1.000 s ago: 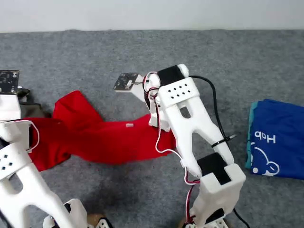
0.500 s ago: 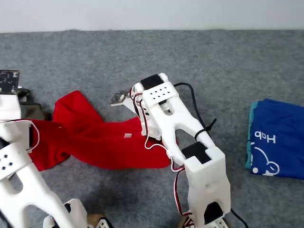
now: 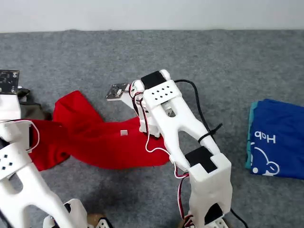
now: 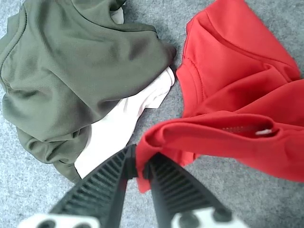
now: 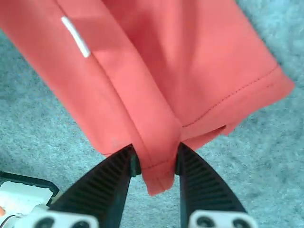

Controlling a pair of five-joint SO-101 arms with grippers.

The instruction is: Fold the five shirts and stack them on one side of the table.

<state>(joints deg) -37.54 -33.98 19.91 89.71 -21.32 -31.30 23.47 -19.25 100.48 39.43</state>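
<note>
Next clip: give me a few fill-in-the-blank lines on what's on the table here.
The left gripper and right gripper are both ____ on the red shirt.
The blue shirt lies ____ at the table's right side.
The pale shirt lies partly ____ the olive shirt.
Missing: shut; folded; under.

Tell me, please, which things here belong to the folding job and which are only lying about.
Job:
red shirt, gripped by left pincer and right pincer
blue shirt, folded
olive shirt
pale garment under it

Not the job:
grey mat
wall
</note>
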